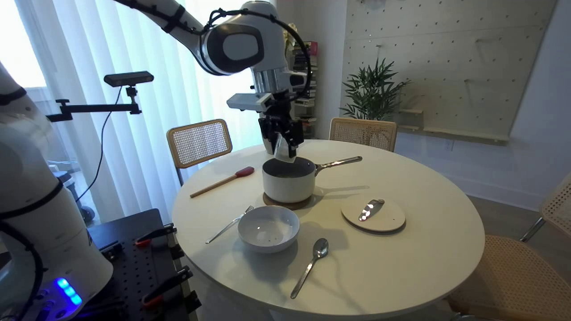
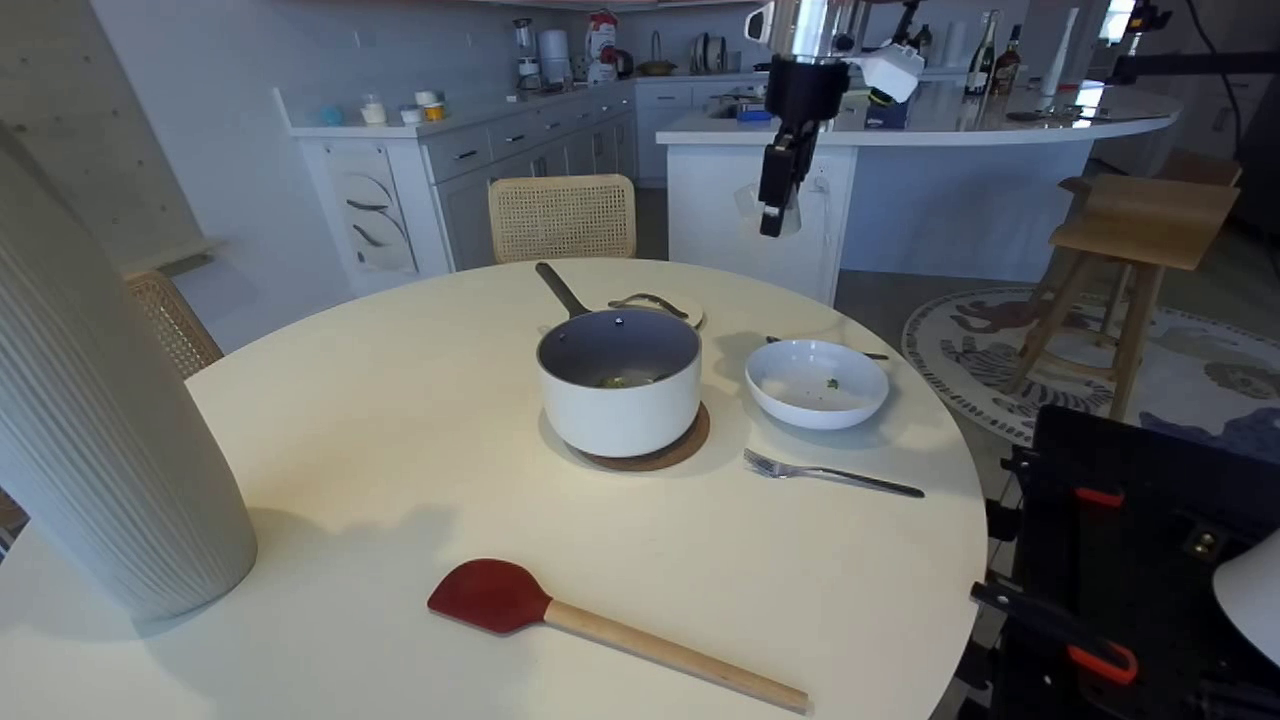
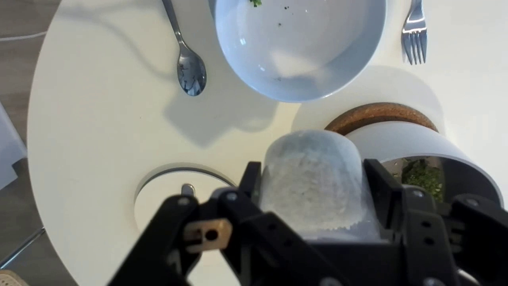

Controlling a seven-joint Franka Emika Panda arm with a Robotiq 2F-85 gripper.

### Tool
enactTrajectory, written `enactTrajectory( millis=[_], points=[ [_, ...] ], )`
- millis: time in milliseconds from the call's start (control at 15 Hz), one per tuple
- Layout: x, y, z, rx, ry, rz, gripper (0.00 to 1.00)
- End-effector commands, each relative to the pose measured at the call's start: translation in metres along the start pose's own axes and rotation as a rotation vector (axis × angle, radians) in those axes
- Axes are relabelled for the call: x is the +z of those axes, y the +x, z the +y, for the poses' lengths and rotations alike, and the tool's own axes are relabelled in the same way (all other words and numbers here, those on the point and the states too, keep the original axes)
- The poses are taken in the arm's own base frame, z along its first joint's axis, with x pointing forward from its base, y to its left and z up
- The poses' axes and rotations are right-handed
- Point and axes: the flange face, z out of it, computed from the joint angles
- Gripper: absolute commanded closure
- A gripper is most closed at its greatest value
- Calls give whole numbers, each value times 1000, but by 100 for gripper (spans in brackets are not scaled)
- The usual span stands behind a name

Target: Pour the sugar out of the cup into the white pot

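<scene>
My gripper [image 3: 312, 171] is shut on a translucent cup [image 3: 313, 190] with pale grains inside; the fingers press on its two sides. The cup shows below the gripper in both exterior views [image 1: 283, 150] [image 2: 790, 216]. I cannot tell exactly how far it is tilted. The white pot [image 1: 289, 189] has a dark inside and one long handle. It also shows in an exterior view [image 2: 620, 412] with bits of food inside. In the wrist view the pot [image 3: 401, 137] lies right of the cup, with chopped greens inside. The cup is higher than the pot's rim.
The pot stands on a cork mat [image 2: 690, 440]. Near it are a white bowl [image 1: 268, 229], a fork [image 1: 229, 224], a spoon [image 1: 312, 263], a round lid [image 1: 388, 218] with a metal handle, and a red spatula [image 2: 500, 597]. A tall ribbed vase [image 2: 110, 430] stands on the table.
</scene>
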Motion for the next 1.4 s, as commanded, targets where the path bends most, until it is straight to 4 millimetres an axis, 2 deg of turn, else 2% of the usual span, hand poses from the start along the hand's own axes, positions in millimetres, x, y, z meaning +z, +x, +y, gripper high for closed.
enactTrajectory(
  millis=[0,333,933,1333],
  points=[
    [-2,14,0,-74,23,-12,59],
    [2,28,-12,-97,10,-13,59],
    [9,50,-80,-116,16,-27,59],
    [14,60,-99,-178,38,-109,59]
  ],
)
